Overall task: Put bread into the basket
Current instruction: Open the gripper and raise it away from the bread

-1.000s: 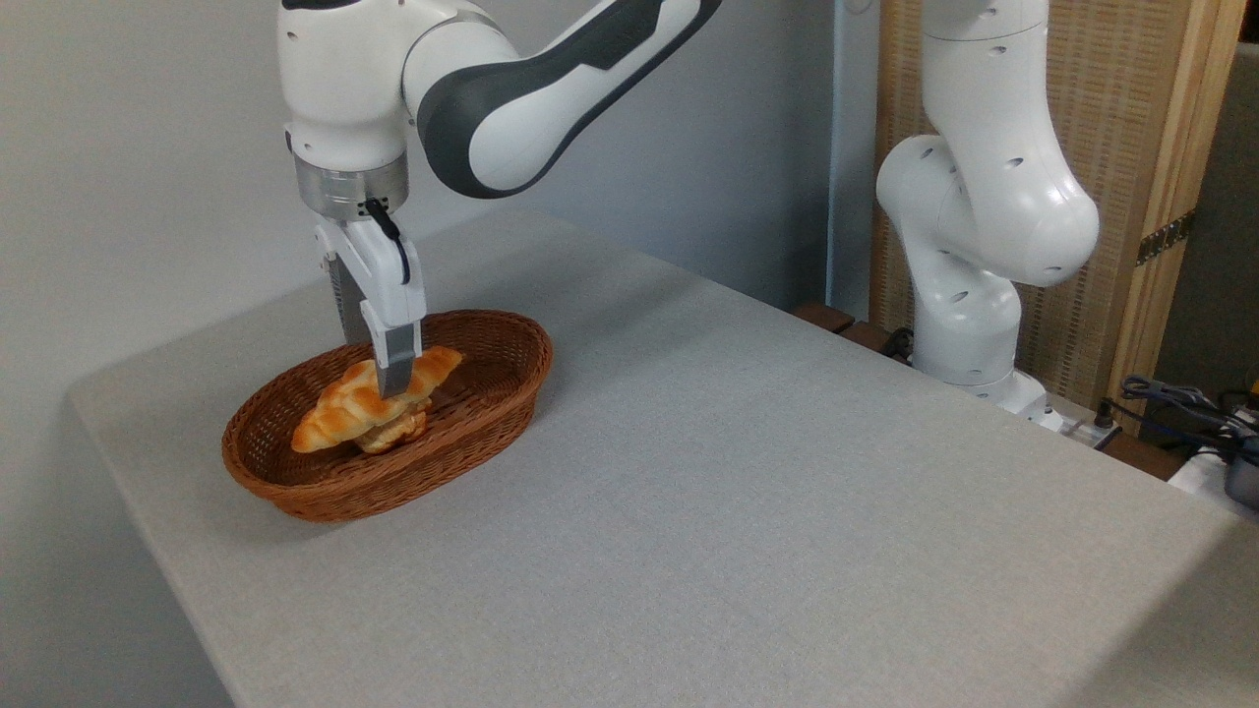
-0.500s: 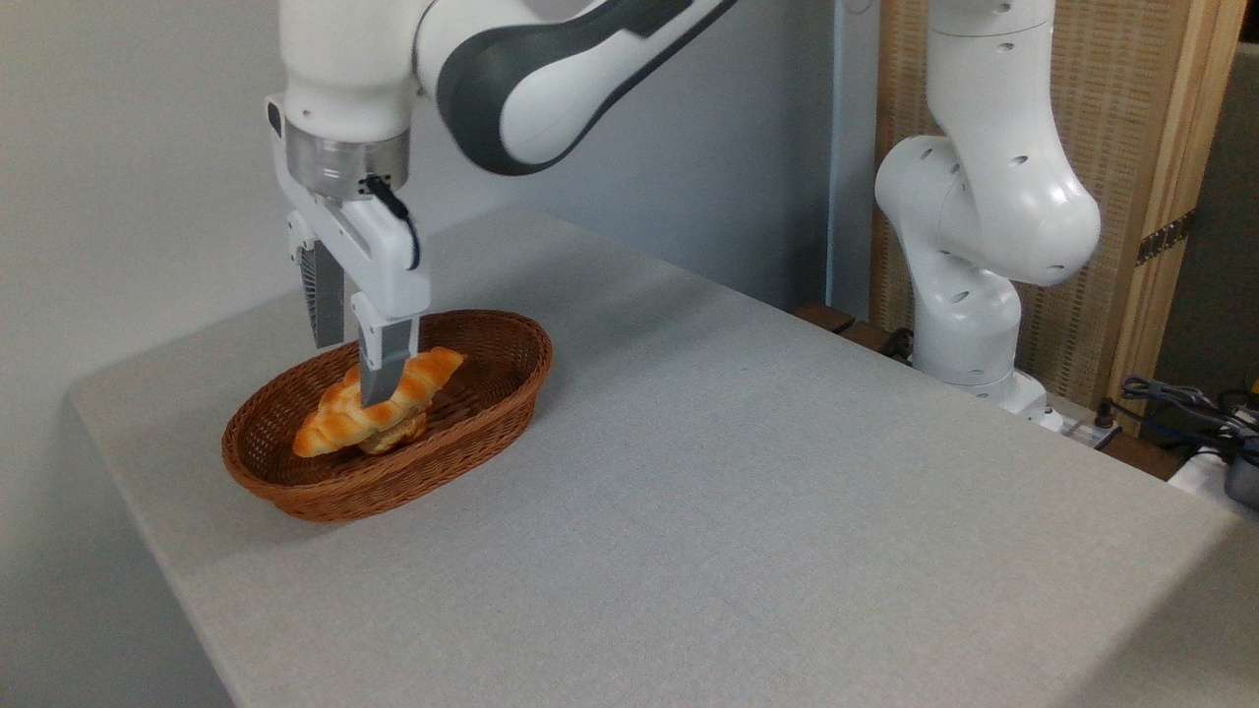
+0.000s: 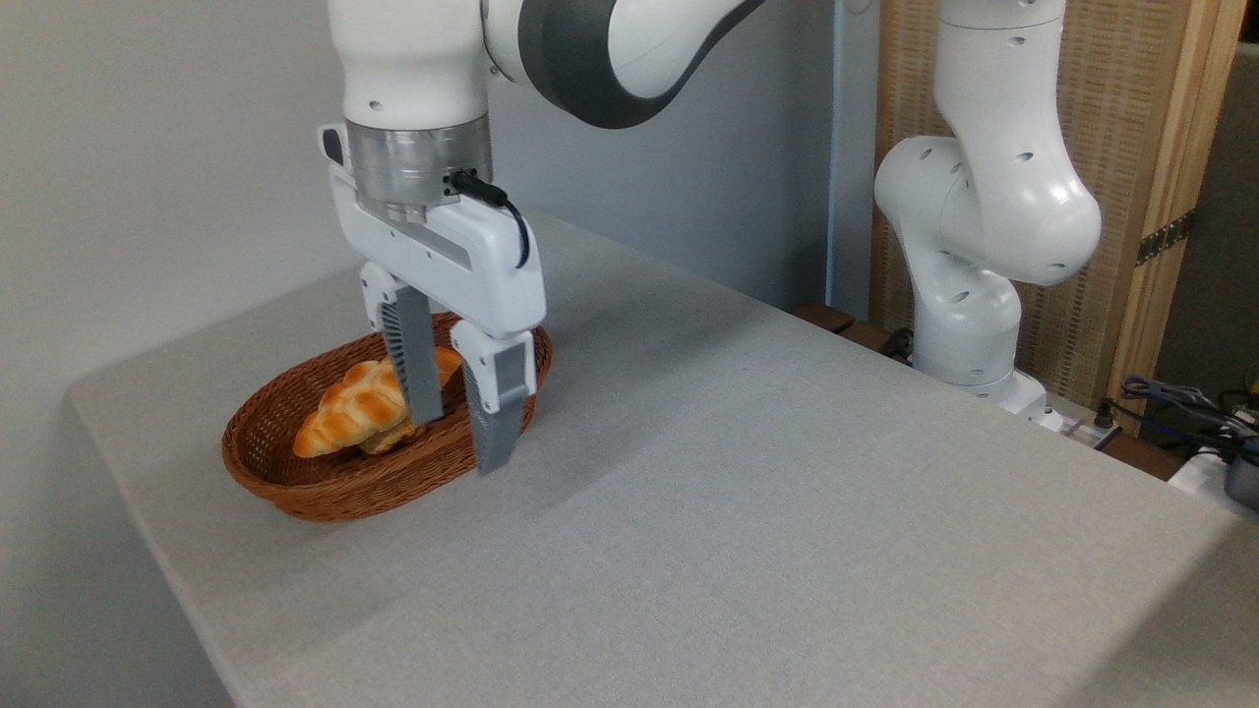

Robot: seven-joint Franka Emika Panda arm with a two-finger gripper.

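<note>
The grey worktop (image 3: 748, 511) is filling the foreground, bare across its near and right-hand stretch. Further in, at the left, the end effector (image 3: 460, 433) is hanging with its two grey fingers (image 3: 497, 408) spread apart and nothing between them, standing in front of the right part of the basket (image 3: 334, 487) from this view. The oval, reddish-brown wicker basket is sitting on the worktop near its left edge. The bread (image 3: 364, 408), a glossy golden braided loaf, is lying inside the basket, resting on something paler beneath it that is mostly hidden. Behind, the white arm (image 3: 984, 197) is rising from its base at the worktop's far right edge, in front of a woven wooden screen (image 3: 1131, 118).
</note>
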